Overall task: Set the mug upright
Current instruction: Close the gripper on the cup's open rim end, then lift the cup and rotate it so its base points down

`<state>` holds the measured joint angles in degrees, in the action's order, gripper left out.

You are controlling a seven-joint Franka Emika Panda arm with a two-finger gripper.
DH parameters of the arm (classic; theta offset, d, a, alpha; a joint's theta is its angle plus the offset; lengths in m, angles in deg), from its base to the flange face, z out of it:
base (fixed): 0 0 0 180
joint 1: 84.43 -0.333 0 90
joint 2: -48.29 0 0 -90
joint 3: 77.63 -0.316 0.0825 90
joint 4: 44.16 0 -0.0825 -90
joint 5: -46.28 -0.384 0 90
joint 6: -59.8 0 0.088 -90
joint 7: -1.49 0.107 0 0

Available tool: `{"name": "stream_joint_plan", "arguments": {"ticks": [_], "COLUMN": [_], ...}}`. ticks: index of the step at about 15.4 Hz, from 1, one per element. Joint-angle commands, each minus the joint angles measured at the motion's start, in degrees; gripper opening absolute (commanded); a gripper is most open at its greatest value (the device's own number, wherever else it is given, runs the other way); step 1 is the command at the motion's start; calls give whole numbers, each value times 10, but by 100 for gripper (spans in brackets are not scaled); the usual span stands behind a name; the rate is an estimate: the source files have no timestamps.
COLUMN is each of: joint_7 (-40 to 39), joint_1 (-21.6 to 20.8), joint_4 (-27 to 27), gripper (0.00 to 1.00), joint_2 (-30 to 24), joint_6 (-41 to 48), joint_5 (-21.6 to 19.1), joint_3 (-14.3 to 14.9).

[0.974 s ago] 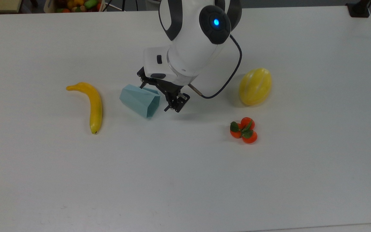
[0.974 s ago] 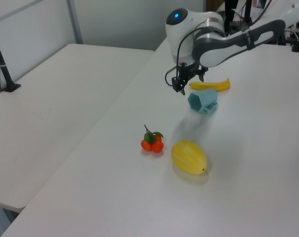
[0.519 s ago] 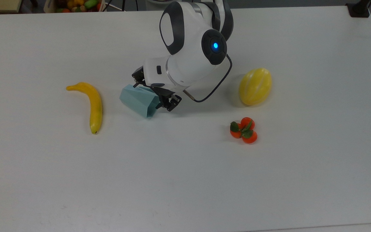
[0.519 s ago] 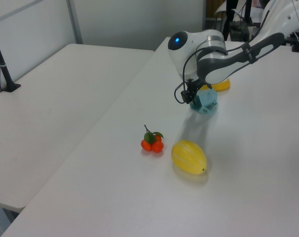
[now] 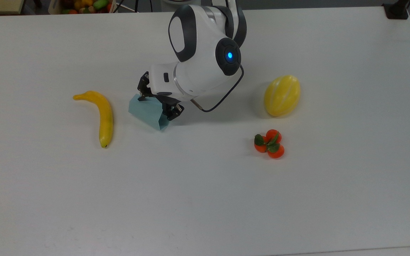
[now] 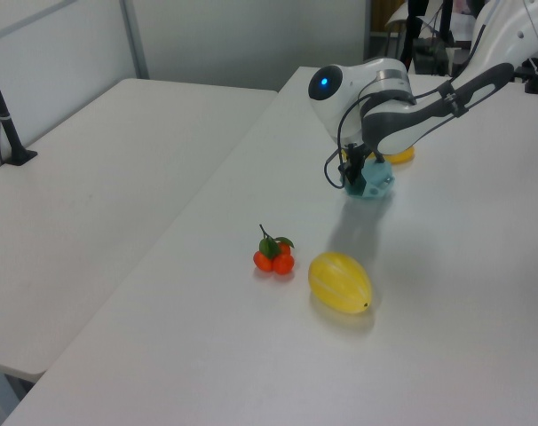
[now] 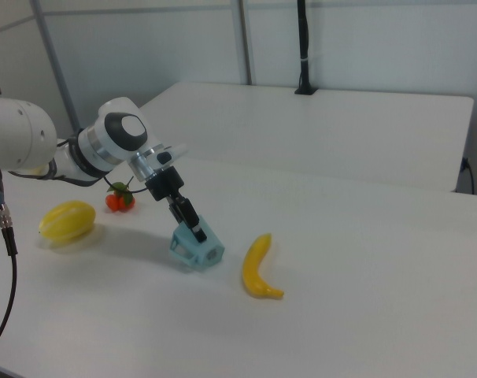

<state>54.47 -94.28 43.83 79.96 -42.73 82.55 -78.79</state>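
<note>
The mug point(image 5: 147, 111) lies on its side on the table point(image 5: 205, 199), between the banana point(image 5: 101, 113) and the melon point(image 5: 282, 95), its open mouth toward the top view's right. It needs gripping at the rim so it can be tipped onto its base, which seems to be why the gripper point(image 5: 157, 103) comes in tilted at the mouth end. One finger point(image 7: 197, 228) rests against the mug's upper side in the right view; in the top view one dark finger sits at the mouth and the other over the upper side toward the base end, apparently straddling the wall. Whether they are pinching the wall or merely spread around it I cannot tell. The tangerines point(image 5: 269, 143) lie well apart, out of the way of any tipping.
</note>
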Motion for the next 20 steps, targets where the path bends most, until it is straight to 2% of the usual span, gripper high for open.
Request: {"name": "stream_joint_plan", "arguments": {"ticks": [1,3,5,13,17,20], "joint_7": [-3,-9,-38,-133,-207,-301], "joint_1": [9,10,13,15,24,39], "joint_4": [18,18,12,10,9,6], "gripper": [0,0,0,0,0,0], "joint_2": [-13,-20,-34,-105,-171,-185], "joint_6": [-14,-13,-12,-11,-11,-12], "joint_5": [-21,-27,-65,-144,-252,-343], "joint_3": [-1,-1,-1,-1,2,5]}}
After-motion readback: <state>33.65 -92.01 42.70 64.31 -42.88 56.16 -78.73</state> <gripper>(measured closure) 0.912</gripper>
